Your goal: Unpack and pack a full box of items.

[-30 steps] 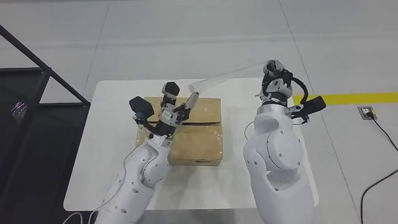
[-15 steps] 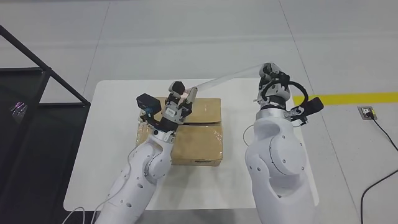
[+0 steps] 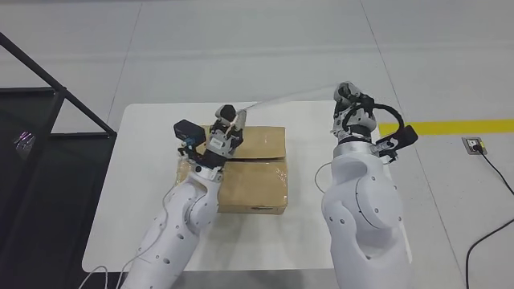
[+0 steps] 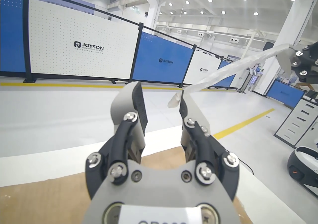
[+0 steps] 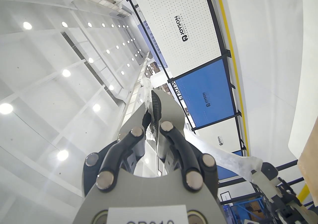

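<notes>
Trying to sanity-check this one: where's the box, and what's each hand doing?

**Reply:** The cardboard box (image 3: 253, 178) sits on the white bench (image 3: 144, 209), flaps shut. It's closer to the far edge than the near one, and a bit toward the left edge. The left hand (image 3: 232, 120) is over the box's far edge. The right hand (image 3: 345, 92) is up over the bench's far edge, toward the far right corner, well apart from the box.

**OP:** And the see-through thing between them?

**Reply:** That's a long clear plastic strip (image 3: 289, 99), pulled into a straight line in the air from one hand to the other. The right hand (image 5: 151, 101) is clamped on its crumpled end, with the fingers pressed together and the plastic bunched between them. The left hand (image 4: 159, 89) has its fingers about half open and isn't pinching anything. The other end of the strip (image 4: 236, 67) sits right at the tip of one finger (image 4: 185, 108) and looks like it's touching it. From the left wrist view you can also see the right hand (image 4: 300, 63) off at the far end of the strip.
</notes>
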Robot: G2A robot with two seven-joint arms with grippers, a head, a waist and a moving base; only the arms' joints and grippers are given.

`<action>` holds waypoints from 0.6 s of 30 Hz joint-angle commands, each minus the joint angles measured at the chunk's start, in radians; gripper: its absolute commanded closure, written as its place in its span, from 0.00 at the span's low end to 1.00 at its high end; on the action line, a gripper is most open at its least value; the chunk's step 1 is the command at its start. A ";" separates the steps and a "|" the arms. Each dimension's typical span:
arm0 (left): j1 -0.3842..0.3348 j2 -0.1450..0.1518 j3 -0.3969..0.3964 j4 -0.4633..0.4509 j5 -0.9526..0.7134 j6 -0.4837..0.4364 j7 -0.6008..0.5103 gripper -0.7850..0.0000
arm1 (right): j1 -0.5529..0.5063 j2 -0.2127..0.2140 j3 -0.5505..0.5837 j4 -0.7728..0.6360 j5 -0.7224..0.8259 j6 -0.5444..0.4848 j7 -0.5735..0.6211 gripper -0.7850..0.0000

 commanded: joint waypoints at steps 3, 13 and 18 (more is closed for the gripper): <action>-0.003 -0.002 -0.008 0.004 0.015 0.008 0.000 0.60 | -0.003 -0.002 0.002 -0.006 0.001 0.009 0.007 1.00; -0.003 -0.003 -0.019 0.008 0.100 0.021 0.054 0.60 | -0.006 -0.009 0.006 -0.013 0.003 0.028 -0.004 1.00; 0.002 0.004 -0.013 0.016 0.247 0.032 0.098 0.59 | 0.002 -0.015 0.016 -0.008 0.032 0.055 -0.028 1.00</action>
